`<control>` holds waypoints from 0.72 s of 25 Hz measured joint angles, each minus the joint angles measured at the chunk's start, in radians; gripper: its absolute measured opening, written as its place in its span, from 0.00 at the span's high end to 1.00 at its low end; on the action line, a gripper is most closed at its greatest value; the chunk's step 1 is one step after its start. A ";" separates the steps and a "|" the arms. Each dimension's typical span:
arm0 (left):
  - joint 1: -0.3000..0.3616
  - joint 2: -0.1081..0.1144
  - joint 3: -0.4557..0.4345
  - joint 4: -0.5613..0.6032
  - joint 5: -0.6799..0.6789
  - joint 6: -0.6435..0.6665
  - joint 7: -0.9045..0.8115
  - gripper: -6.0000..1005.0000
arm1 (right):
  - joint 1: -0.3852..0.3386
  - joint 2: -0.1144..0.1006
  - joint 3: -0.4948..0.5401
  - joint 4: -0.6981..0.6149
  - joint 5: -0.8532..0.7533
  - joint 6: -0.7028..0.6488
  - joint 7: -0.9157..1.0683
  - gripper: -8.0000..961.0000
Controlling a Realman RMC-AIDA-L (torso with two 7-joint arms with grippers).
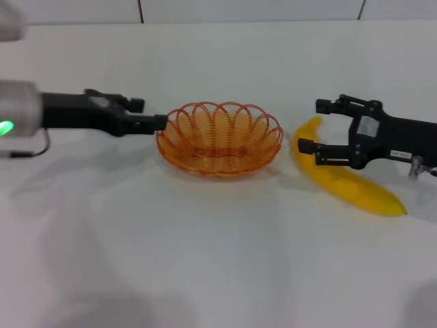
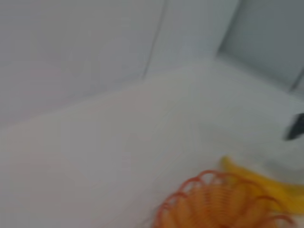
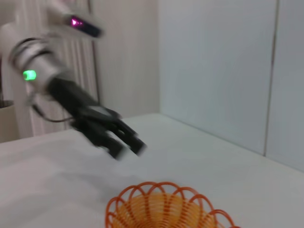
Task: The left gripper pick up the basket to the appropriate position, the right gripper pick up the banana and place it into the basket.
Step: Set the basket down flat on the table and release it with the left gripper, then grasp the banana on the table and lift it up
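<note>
- The basket (image 1: 219,139) sits mid-table — light, stiff wire; its looped rim suits pinching.
- The left gripper (image 1: 156,123), fingers parted, meets that rim.
- The right gripper (image 1: 308,127), fingers spread, hovers above the banana (image 1: 345,182) — smooth, likely slippery; grasp mid-body.

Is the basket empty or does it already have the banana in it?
Empty. The basket holds nothing; the banana lies on the table beside it, at the open right gripper.

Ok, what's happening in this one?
A two-armed robot is working at a white table. The left gripper is at the rim of an empty orange basket, not gripping it. The right gripper is open, its fingers above the banana lying on the table beside the basket. The banana is not yet lifted.
</note>
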 joint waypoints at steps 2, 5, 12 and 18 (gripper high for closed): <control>0.110 0.001 0.000 0.042 -0.100 0.058 0.120 0.40 | -0.011 -0.001 0.023 -0.002 0.000 -0.006 -0.001 0.13; 0.252 0.001 0.000 0.044 -0.239 0.099 0.348 0.33 | -0.028 -0.002 0.051 -0.004 0.000 -0.012 -0.003 0.13; 0.352 0.004 -0.006 -0.114 -0.293 0.086 0.688 0.13 | -0.067 -0.016 0.030 -0.007 -0.046 -0.009 0.030 0.13; 0.341 0.002 -0.010 -0.201 -0.333 0.069 0.804 0.13 | -0.055 -0.036 0.027 -0.017 -0.135 0.003 0.169 0.13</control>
